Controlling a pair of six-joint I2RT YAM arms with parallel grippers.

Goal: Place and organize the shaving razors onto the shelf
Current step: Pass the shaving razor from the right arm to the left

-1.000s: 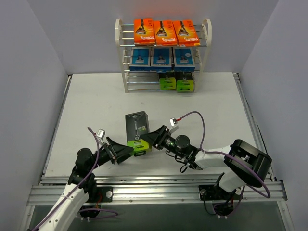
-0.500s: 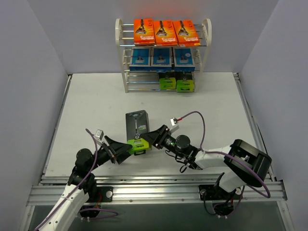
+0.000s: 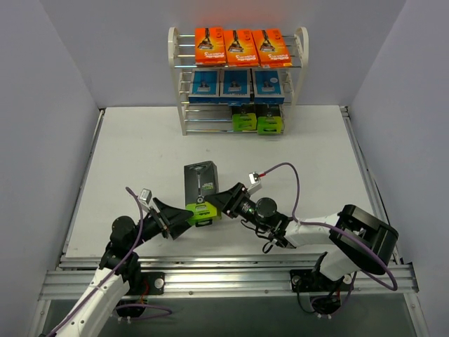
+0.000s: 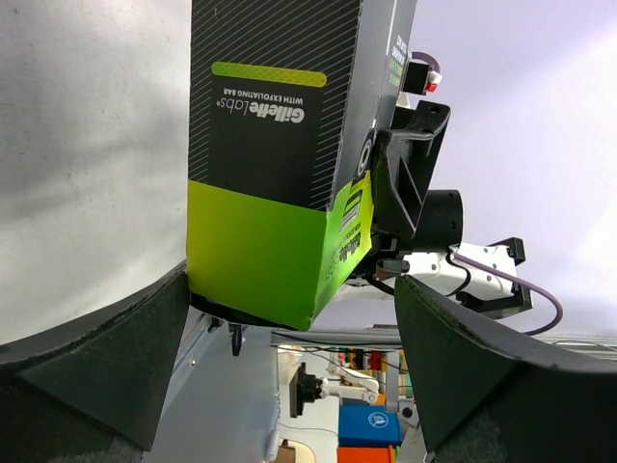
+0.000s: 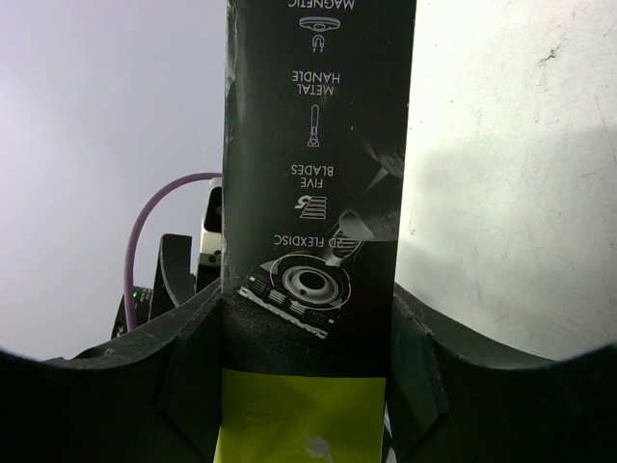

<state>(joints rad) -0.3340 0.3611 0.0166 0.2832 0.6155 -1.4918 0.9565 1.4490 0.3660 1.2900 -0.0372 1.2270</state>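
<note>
A black-and-lime-green razor box [image 3: 200, 184] is held flat over the table's middle; it also shows in the left wrist view [image 4: 280, 145] and the right wrist view [image 5: 318, 145]. My right gripper [image 3: 215, 203] is shut on its near part, with the fingers pressed on both sides [image 5: 307, 309]. My left gripper [image 3: 184, 219] is open just left of the box's lime end, its fingers spread wider than the box [image 4: 289, 289]. The white shelf [image 3: 172, 43] at the back holds three orange cards [image 3: 240, 47], three blue packs [image 3: 235, 84] and two black-and-lime boxes [image 3: 257, 123].
White walls close in the left, right and back sides. An aluminium rail [image 3: 231, 275] runs along the near edge by the arm bases. The right arm's purple cable [image 3: 291, 175] loops above the table.
My left gripper has stayed just left of the box's lime end. The right gripper keeps its hold, and the box has barely moved.
</note>
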